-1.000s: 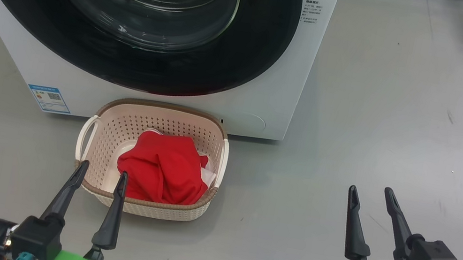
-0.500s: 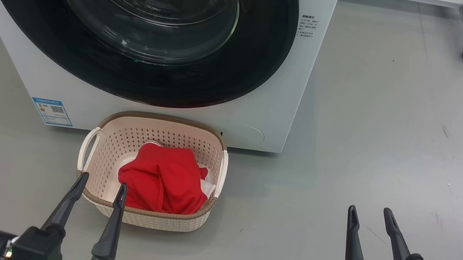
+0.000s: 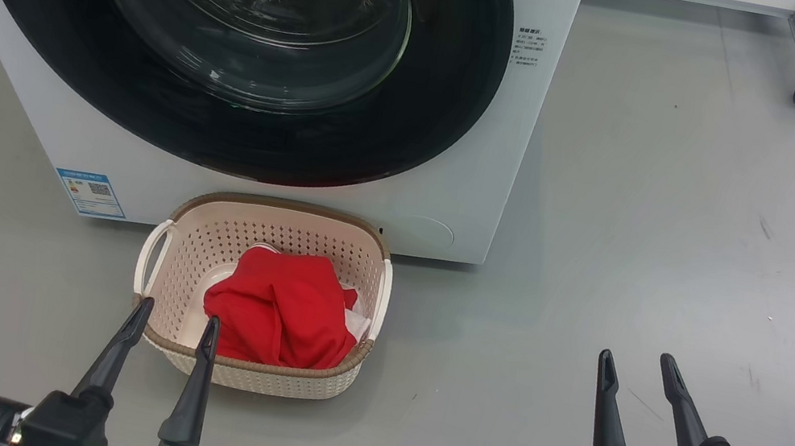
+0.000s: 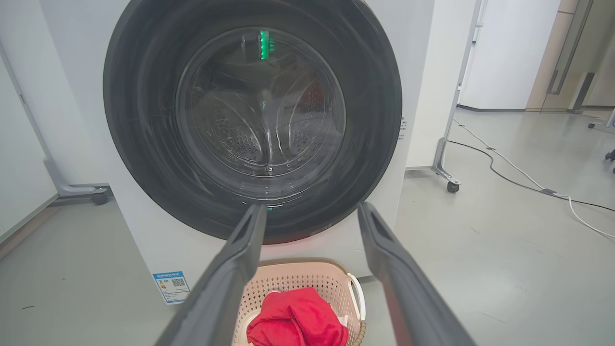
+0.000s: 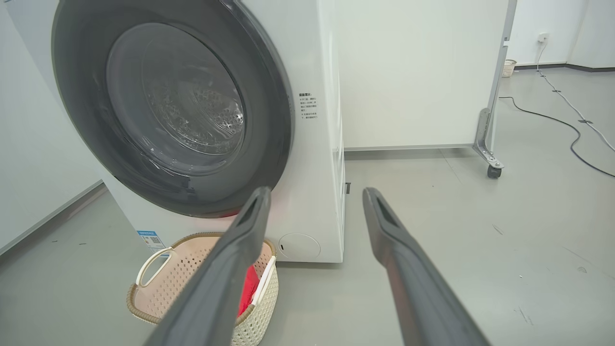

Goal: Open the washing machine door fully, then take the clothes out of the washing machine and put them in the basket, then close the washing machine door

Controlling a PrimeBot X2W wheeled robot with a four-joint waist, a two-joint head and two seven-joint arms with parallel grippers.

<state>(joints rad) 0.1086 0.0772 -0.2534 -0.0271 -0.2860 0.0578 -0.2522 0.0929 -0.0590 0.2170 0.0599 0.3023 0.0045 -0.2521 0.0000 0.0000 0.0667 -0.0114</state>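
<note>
Grey floor (image 3: 652,219) carries everything. At seven o'clock in the head view the left end effector (image 3: 178,313) hangs wide open and empty, with the basket (image 3: 278,207) near at its twelve o'clock. It sits just below the washing machine door (image 3: 436,99), likely for a short drop, and holds the red clothes (image 3: 280,309). That door looks shut on the washing machine (image 3: 448,215). At five o'clock the right end effector (image 3: 636,360) gapes empty, basket well apart at its nine o'clock.

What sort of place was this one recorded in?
Probably a lab or test room, not a home: a washing machine and basket on bare grey floor, white partition panels on caster wheels, a cable trailing across the floor.
</note>
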